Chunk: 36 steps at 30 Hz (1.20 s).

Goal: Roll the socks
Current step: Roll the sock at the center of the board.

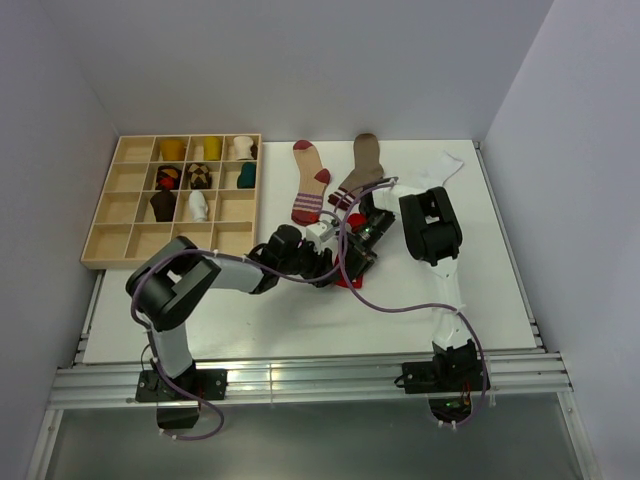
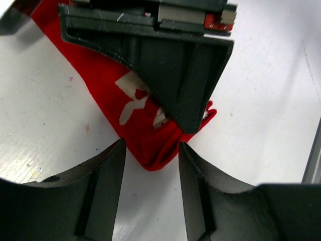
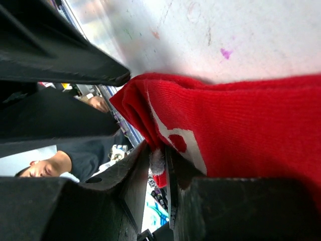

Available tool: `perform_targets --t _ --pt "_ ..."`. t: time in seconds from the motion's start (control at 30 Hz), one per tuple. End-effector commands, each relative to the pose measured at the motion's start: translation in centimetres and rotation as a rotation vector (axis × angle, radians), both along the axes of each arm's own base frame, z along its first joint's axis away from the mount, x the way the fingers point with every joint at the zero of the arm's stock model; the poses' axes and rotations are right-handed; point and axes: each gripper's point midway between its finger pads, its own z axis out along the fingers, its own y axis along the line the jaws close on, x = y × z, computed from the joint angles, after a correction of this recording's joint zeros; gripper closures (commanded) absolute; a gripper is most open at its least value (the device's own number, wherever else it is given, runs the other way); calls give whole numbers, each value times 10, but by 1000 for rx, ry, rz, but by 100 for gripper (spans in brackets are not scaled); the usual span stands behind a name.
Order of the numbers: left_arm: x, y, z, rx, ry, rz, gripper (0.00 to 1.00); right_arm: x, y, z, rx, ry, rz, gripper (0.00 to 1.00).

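Red sock (image 2: pixel 100 80) bears white marks; brown sock (image 1: pixel 366 158) has a striped cuff (maroon, pale).

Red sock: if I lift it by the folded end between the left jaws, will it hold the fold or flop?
Likely floppy: the red sock is thin knit, creased and bunched where the right gripper pinches it. The fold would probably fall open unless the left gripper clamps both layers. It looks light, and its ribbed knit should resist slipping.
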Motion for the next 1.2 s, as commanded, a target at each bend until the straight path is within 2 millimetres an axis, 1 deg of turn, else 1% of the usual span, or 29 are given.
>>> perform_targets --t 0.0,0.07,0.23,0.33,0.4,0.53,0.57,0.6,0.63,0.67,0.7,0.73,0.77,0.8,0.83,0.87,0.9,0.97,1.0,1.03,1.07,1.1,1.13,1.17 --pt "8 -7 4 -4 -25 -17 50 9 -8 -16 -50 -24 14 74" --pt "10 -8 1 3 -21 -15 52 9 -8 -15 -50 -28 16 74" --pt "11 -10 0 1 -19 -17 53 10 -9 -16 -56 -37 21 74" --pt "12 -13 -3 12 -4 -17 57 11 -10 -17 -62 -43 23 74" --pt "14 -13 -5 17 7 -10 61 12 -10 -18 -68 -55 22 74" --pt "13 -15 -12 42 43 23 75 16 -12 -20 -90 -87 17 74" --pt "9 -15 -19 76 75 41 89 18 -13 -20 -107 -101 10 73" --pt "9 -15 -20 77 76 41 89 20 -13 -21 -104 -110 10 73" --pt "9 -16 -21 84 91 51 92 21 -12 -20 -106 -119 8 72" --pt "9 -17 -24 98 94 68 100 22 -12 -19 -108 -125 4 71" --pt "6 -14 -29 127 116 79 100 24 -14 -22 -120 -137 -1 71" --pt "2 -17 -31 136 128 86 100 27 -13 -17 -120 -165 -5 67" --pt "0 -16 -35 159 140 99 100 26 -14 -16 -131 -170 -15 65" --pt "1 -14 -37 180 137 122 100 31 -14 -16 -132 -208 -16 63" --pt "-5 -13 -41 202 161 131 100 36 -14 -6 -125 -255 -23 60" --pt "-6 -11 -43 214 171 144 100 37 -15 -3 -138 -271 -36 58" --pt "-9 -9 -46 222 189 157 100 46 -15 5 -137 -342 -43 57" --pt "-12 -2 -49 250 213 191 100 54 -16 10 -147 -400 -69 54" --pt "-13 1 -51 261 222 203 100 58 -18 20 -148 -444 -83 53" --pt "-16 5 -51 275 236 211 100 61 -22 22 -167 -475 -91 53" --pt "-18 9 -53 289 248 222 100 59 -25 23 -180 -481 -104 52" --pt "-18 11 -50 293 252 235 100 69 -28 33 -190 -562 -122 51" --pt "-23 14 -52 306 273 233 100 67 -32 33 -202 -580 -133 50" --pt "-25 16 -53 312 282 237 100 72 -37 36 -212 -610 -153 50"
